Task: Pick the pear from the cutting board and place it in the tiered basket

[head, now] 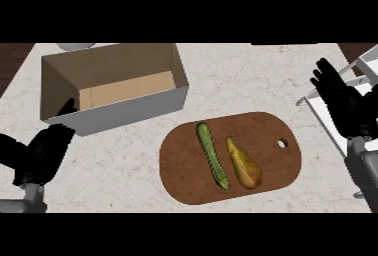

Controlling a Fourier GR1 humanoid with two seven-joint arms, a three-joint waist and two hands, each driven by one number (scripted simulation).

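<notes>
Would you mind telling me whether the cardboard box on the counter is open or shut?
Open. The cardboard box has no lid or flaps over its top, and its brown inner walls and floor show from above.

Pear [244, 166] beside cucumber [212, 155] on cutting board [186, 160]

Both hands, left [40, 152] and right [341, 102], rest open.

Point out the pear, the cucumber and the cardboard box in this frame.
pear [246, 167]: head view, on its wide lower body, lying on the cutting board.
cucumber [212, 155]: head view, mid-length of it, left of the pear.
cardboard box [125, 112]: head view, on its pale front wall.
</notes>
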